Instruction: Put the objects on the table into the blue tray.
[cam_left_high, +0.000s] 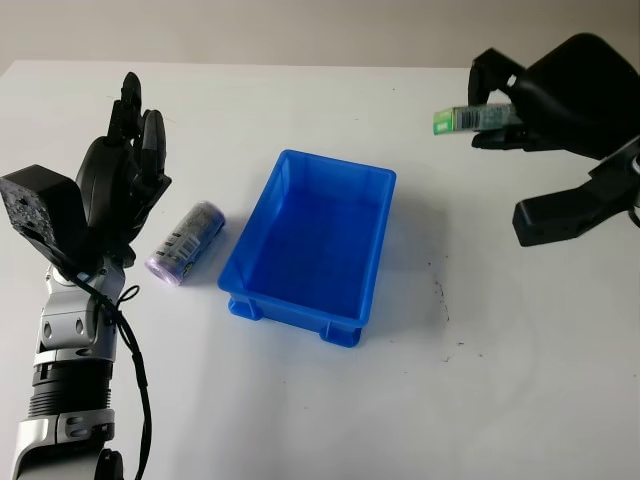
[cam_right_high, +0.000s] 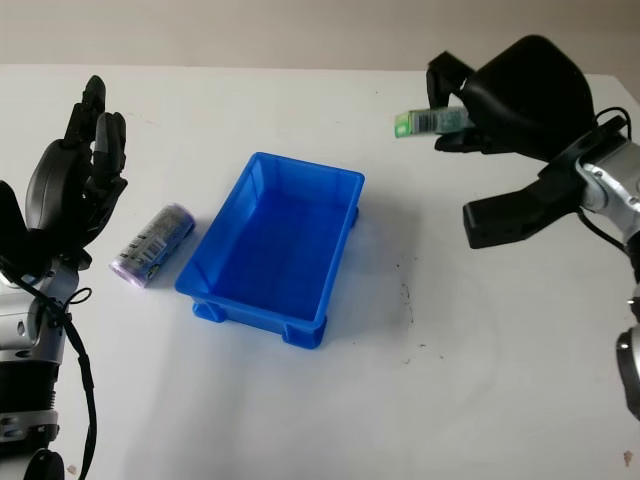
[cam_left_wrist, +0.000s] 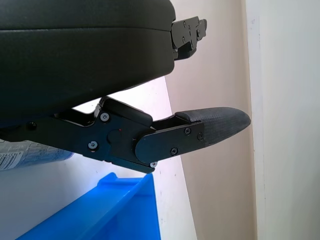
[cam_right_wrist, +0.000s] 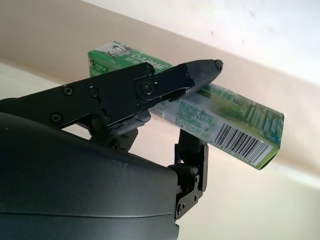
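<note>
Right hand (cam_left_high: 520, 105) raised, grasping green box (cam_left_high: 465, 119) — beyond blue tray (cam_left_high: 310, 245), left hand (cam_left_high: 125, 160) open, upright.

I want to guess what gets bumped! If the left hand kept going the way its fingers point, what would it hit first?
Probably nothing: the open left hand points away across the bare white table, beside the purple cylindrical can. Depth is unclear.

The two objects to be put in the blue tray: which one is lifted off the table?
The green rectangular box, gripped in the right hand above the table. The purple cylindrical can lies on its side beside the blue plastic tray.
</note>
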